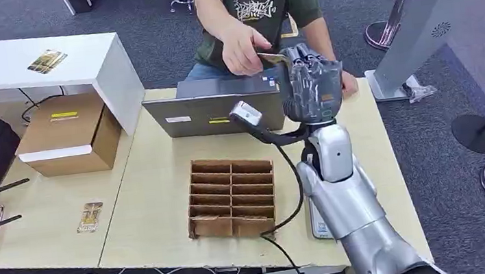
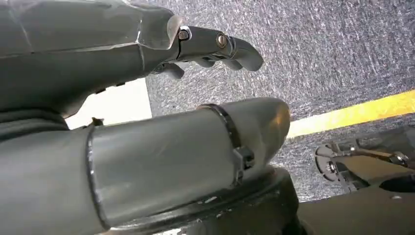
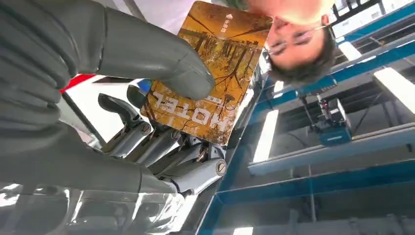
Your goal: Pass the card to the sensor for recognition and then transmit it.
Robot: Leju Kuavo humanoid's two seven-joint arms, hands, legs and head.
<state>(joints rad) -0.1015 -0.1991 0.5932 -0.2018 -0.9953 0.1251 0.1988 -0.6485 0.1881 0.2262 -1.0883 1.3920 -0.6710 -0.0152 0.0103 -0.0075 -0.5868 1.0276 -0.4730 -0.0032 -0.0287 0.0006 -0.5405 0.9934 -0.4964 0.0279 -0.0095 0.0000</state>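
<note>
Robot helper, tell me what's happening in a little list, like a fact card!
right hand: raised over the laptop, holds the card
card: golden tree picture, word HOTEL, pinched under the thumb
person's hand: touching the card's far end
left hand: hanging near the carpet, holds nothing
laptop: open, at the table's far edge
wooden organizer: on the table, compartments look empty
spare cards: one on the left table, one on the white counter

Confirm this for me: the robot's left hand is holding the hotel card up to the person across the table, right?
Not quite: the right hand holds the hotel card, thumb pressed on its face, as the right wrist view shows. The person's hand reaches for it across the table.
</note>
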